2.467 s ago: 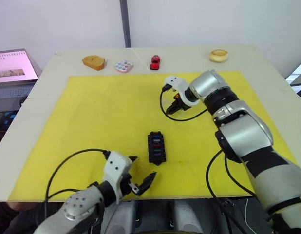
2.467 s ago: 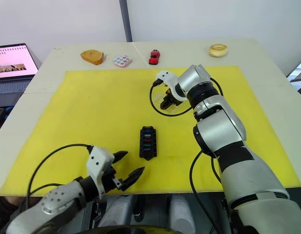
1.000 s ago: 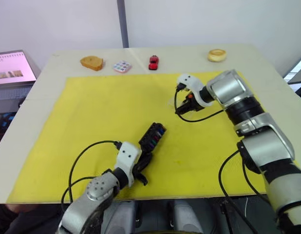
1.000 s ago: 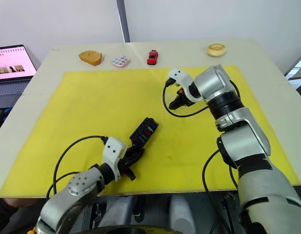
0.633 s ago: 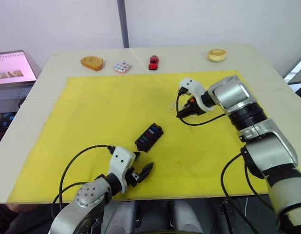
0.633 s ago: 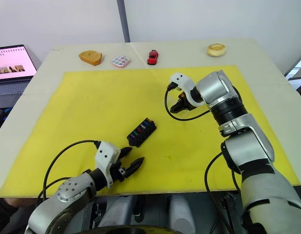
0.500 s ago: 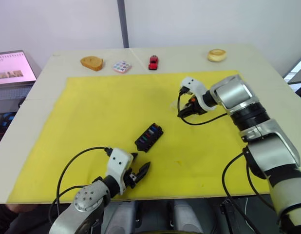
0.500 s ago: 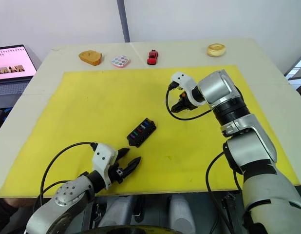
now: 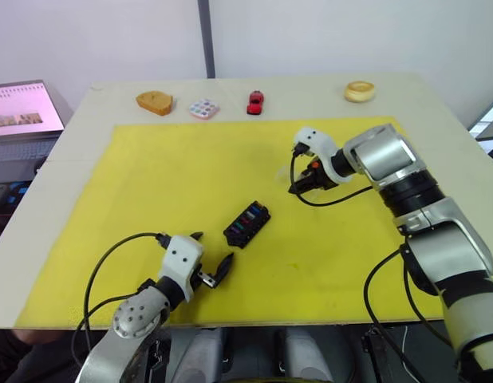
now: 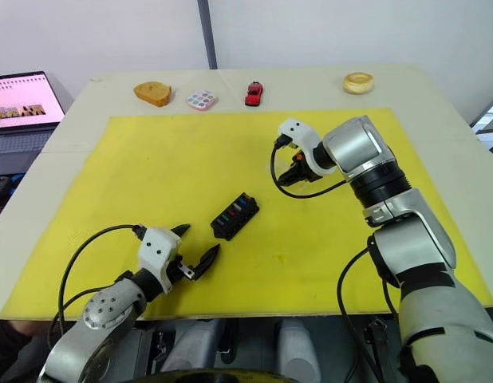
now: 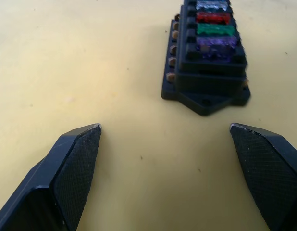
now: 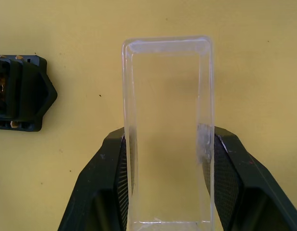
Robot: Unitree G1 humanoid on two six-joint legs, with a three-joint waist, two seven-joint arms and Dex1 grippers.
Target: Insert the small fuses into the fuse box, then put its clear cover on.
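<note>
Yellow mat (image 9: 151, 183) covers most of your table, and the work sits on it. Starting at your left, the left gripper (image 10: 185, 253) hovers low near the front edge with its two black fingers spread wide and nothing between them. Just beyond it lies the fuse box (image 9: 246, 224), turned at an angle on the mat, close to the left fingertips and well apart from only the right gripper. From the left wrist view you can see the small fuses (image 11: 215, 29) seated in its slots: purple, green, red and a pale one behind; the far slots are too foreshortened to count, so you cannot confirm all six from here, though none lie loose on the mat.

Moving right, the right gripper (image 9: 301, 183) is clamped on the clear cover (image 12: 167, 130), its pads pressing the two long sides. It is near the mat, but you cannot tell whether it touches.

By the look of it, the inserting is done or nearly so. What remains for you is carrying the cover to the box, matching its angle, and pressing it on.
</note>
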